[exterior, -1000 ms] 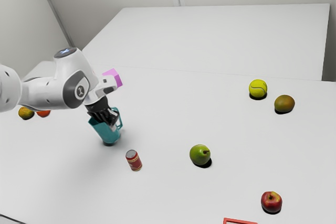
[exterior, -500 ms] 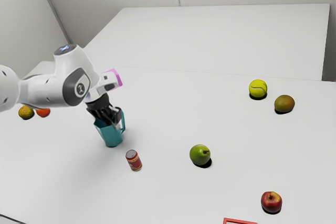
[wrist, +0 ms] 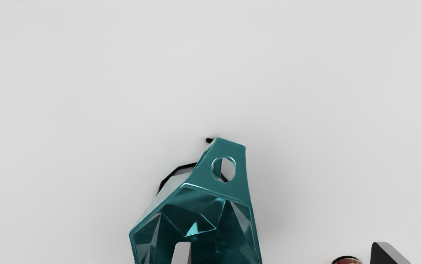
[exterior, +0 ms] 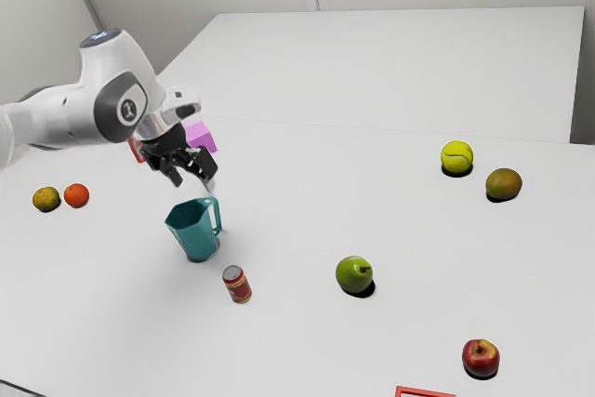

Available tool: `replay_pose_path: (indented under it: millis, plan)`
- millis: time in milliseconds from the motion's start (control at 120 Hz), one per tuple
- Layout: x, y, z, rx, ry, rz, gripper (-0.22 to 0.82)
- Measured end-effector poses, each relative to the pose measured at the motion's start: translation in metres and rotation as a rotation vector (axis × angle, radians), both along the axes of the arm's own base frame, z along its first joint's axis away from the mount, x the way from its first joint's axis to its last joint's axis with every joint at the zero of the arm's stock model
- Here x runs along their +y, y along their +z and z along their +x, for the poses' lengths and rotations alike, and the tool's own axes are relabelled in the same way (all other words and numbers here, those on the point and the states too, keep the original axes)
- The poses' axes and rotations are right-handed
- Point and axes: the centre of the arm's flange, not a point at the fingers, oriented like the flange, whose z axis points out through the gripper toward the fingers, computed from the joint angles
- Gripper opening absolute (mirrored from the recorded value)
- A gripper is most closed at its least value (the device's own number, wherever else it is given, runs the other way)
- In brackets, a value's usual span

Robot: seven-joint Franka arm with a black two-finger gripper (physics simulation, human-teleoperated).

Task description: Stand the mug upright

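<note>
The teal mug (exterior: 193,231) stands upright on the white table, its mouth up and its handle toward the exterior view's right. Above it and apart from it is my gripper (exterior: 191,179), open and holding nothing. From the hand, I look down into the mug (wrist: 196,220), with its pierced handle top at the rim. The two tips of my gripper (wrist: 278,253) are far apart there; one overlaps the mug's opening in the picture, the other is beside the can.
Close to the mug is a small red can (exterior: 237,284). A pink block (exterior: 200,137) lies behind the gripper. Farther off are a green pear (exterior: 354,274), an apple (exterior: 481,357), a tennis ball (exterior: 456,157), a brownish fruit (exterior: 503,184) and an orange (exterior: 76,195).
My gripper has let go of the mug and risen clear of it. The mug, tilted a second ago, has straightened up and shifted slightly toward the exterior view's right.
</note>
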Motion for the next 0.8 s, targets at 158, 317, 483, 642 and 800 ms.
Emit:
replay_pose_path:
  millis: [158, 317, 483, 642, 800]
  plan:
    - [-0.003, 0.036, 0.013, 0.026, -0.008, -0.010, 0.55]
    - [-0.009, 0.065, 0.024, 0.058, -0.015, -0.017, 0.57]
    - [-0.021, 0.092, 0.031, 0.083, -0.026, -0.017, 0.58]
    - [-0.032, 0.114, 0.039, 0.092, -0.042, -0.006, 0.58]
    - [-0.044, 0.147, 0.041, 0.085, -0.061, 0.015, 0.58]
